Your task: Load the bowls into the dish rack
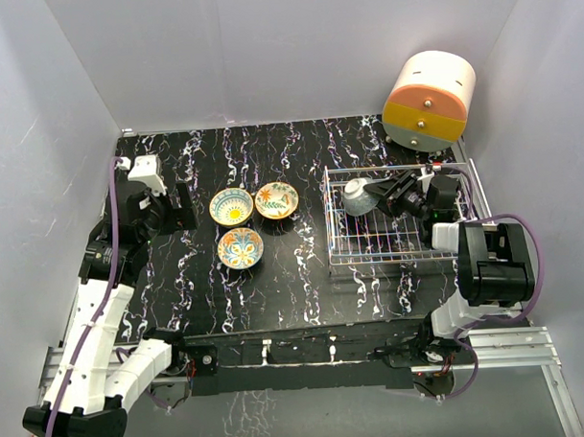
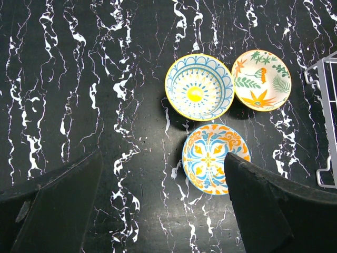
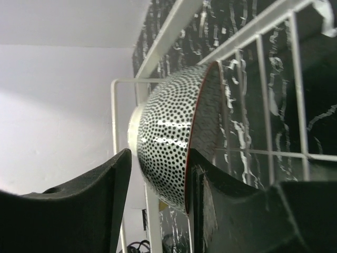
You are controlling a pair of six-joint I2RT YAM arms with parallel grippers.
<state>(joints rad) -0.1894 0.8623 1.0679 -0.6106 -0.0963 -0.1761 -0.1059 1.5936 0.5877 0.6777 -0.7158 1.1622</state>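
Speckled bowl (image 1: 356,197) stands on edge in the dish rack (image 1: 399,251); three painted bowls sit on the table (image 1: 304,285).

Right gripper (image 3: 159,153) straddles the speckled bowl's wall at the rack's far-left corner, with one finger outside and one at the rim; whether the jaws pinch it cannot be told. Blue-yellow bowl (image 2: 199,87) and leaf-patterned bowl (image 2: 261,79) sit side by side, orange-blue bowl (image 2: 210,157) just nearer, all left of the rack. Left gripper (image 2: 163,155) hovers to the left of them, jaws spread wide.

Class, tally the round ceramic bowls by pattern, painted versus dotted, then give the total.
Painted bowls on the black marbled table: 3 (blue-yellow sunburst bowl, orange-green leafy bowl, orange-blue floral bowl)
Black-dotted bowl in the silver wire dish rack: 1
Total: 4
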